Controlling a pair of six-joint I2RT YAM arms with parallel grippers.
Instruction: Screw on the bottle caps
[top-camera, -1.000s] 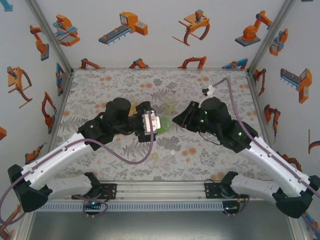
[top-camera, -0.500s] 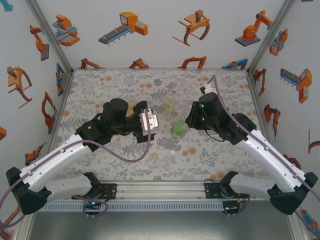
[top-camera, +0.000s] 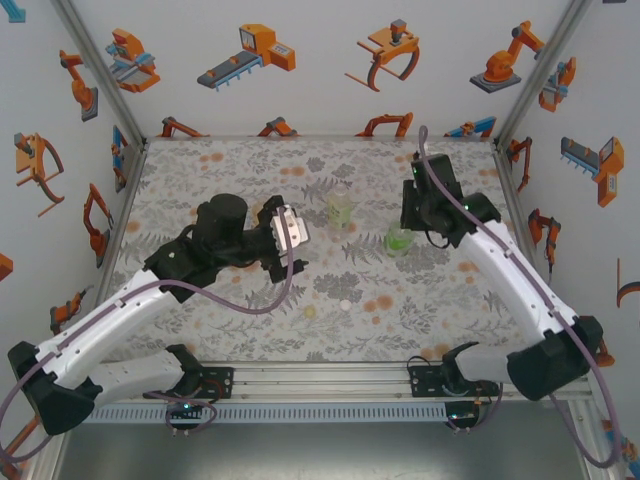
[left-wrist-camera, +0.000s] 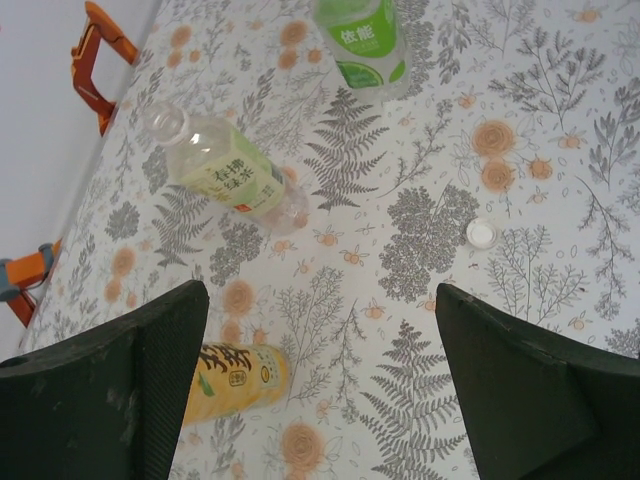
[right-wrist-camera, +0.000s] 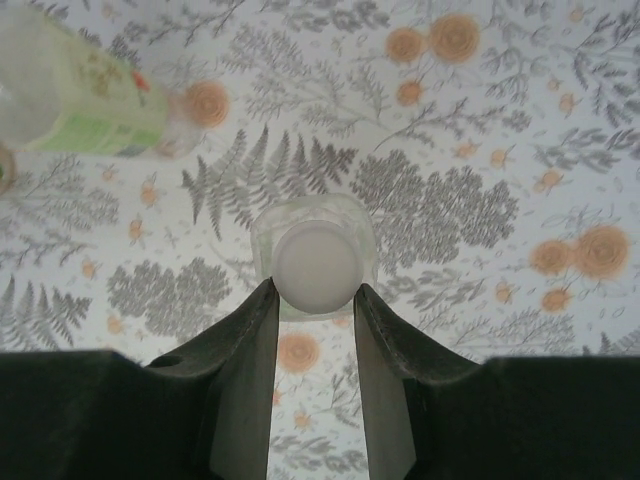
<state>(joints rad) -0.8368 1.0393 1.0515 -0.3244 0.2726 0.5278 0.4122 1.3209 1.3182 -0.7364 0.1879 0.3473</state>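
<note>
The loose white cap (top-camera: 345, 305) (left-wrist-camera: 481, 233) lies flat on the table (top-camera: 200, 170), near the arm bases, open side up and apart from all else. Beyond it the left gripper (top-camera: 296, 232) (left-wrist-camera: 318, 290) hangs released, its jaws spread wide with nothing between them, touching nothing. To its right, the right gripper (top-camera: 405, 228) (right-wrist-camera: 312, 290) is clenched from above on the fitted cap (right-wrist-camera: 315, 268) of the green bottle (top-camera: 398, 240) (left-wrist-camera: 365, 45) (right-wrist-camera: 300, 215), one finger pressed to each side of the cap.

The green bottle hangs upright above the table right of centre, long axis vertical, capped top up into the gripper. The pale bottle (top-camera: 340, 210) (left-wrist-camera: 220, 170) (right-wrist-camera: 80, 100) stands a little farther back, near the middle, also upright – its mouth open and pointing up. The amber bottle (left-wrist-camera: 235, 372) shows in the left wrist view just beside the left finger, partly hidden by it; whether it stands or lies I cannot tell.

Counted: three bottles – one green, one pale, one amber – and three caps, one on the green bottle and two loose on the table.
</note>
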